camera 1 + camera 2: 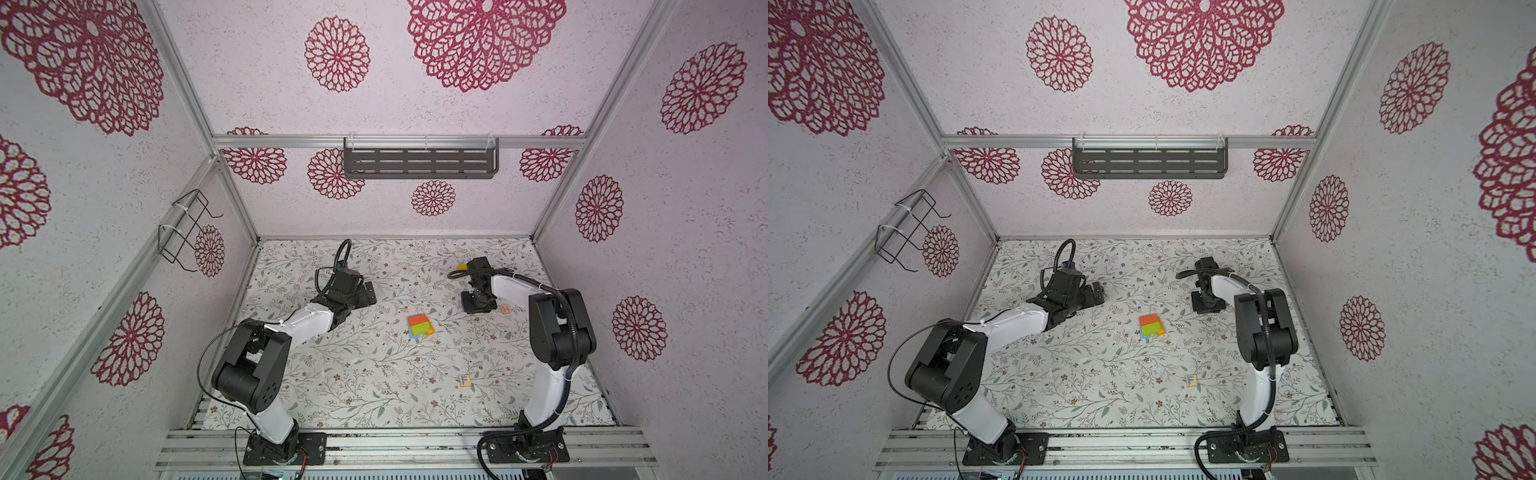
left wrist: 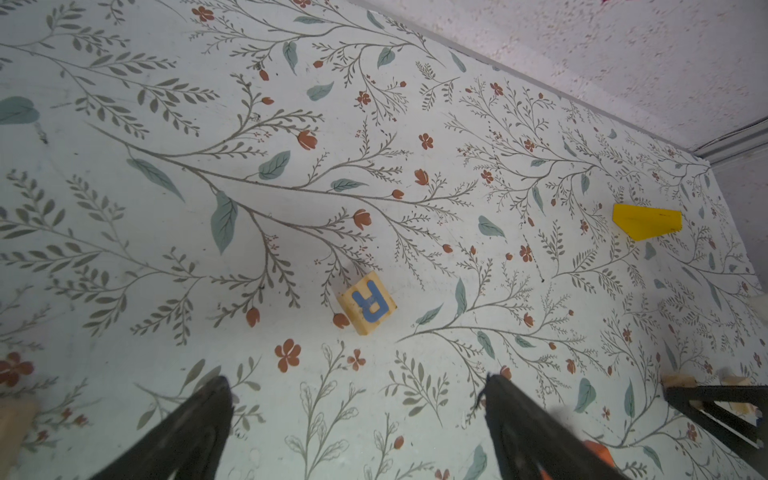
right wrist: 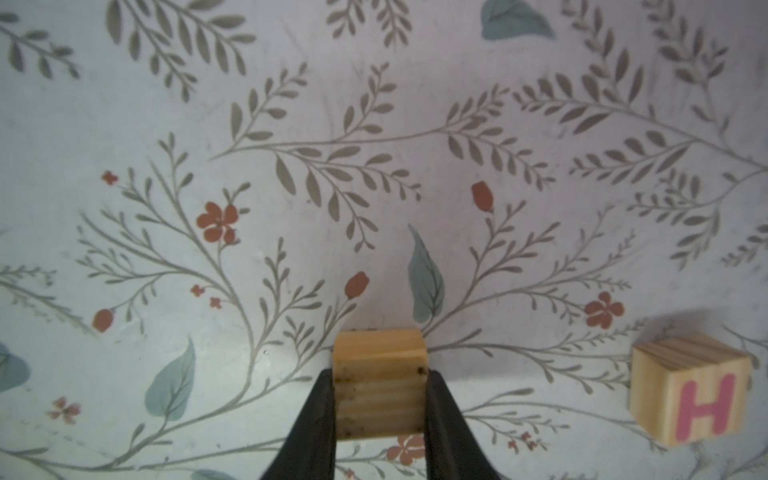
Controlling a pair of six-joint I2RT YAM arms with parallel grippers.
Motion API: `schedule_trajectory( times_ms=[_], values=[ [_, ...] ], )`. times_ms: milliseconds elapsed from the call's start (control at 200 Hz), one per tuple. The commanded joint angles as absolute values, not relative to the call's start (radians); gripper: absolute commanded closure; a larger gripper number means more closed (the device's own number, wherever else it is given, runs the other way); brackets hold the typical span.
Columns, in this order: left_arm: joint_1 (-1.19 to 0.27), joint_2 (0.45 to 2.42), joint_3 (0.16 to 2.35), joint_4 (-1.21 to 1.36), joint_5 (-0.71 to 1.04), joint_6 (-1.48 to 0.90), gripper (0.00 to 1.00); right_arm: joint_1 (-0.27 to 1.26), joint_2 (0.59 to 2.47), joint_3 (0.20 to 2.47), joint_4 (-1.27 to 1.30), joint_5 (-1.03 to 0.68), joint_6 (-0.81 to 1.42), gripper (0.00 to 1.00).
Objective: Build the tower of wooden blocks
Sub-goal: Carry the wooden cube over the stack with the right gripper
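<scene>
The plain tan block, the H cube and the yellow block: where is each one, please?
plain tan block (image 3: 380, 390): right wrist view, middle of its grained front face.
H cube (image 3: 702, 409): right wrist view, on the pink letter.
yellow block (image 2: 646, 220): left wrist view, middle of its top face.

We see bright, even, diffuse light; shadows on the table (image 1: 353, 386) are faint and soft; both top views bow straight lines toward their edges; in the left wrist view the near fingers (image 2: 195, 432) blur.
</scene>
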State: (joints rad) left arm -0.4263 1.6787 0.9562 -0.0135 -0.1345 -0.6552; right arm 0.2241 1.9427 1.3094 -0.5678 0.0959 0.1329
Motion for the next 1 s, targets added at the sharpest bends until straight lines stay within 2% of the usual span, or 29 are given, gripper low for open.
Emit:
schedule_trajectory(
  times_ms=[0, 220, 440, 785, 996],
  values=[
    [-0.419, 1.605, 0.936, -0.03, -0.123, -0.676, 0.03, 0.226, 1.894, 1.333, -0.613, 0.069, 0.168, 0.75],
    [-0.423, 1.464, 0.88, -0.101, -0.088, -0.715, 0.03, 0.292, 1.804, 1.306, -0.66, 0.055, 0.224, 0.77],
    [-0.424, 1.328, 0.792, -0.152, -0.076, -0.738, 0.03, 0.42, 1.75, 1.313, -0.702, 0.06, 0.291, 0.77],
    [-0.424, 1.172, 0.684, -0.222, -0.089, -0.729, 0.03, 0.581, 1.766, 1.383, -0.74, 0.06, 0.388, 0.76],
    [-0.424, 1.159, 0.66, -0.222, -0.092, -0.727, 0.03, 0.627, 1.813, 1.43, -0.747, 0.054, 0.419, 0.71]
  ],
)
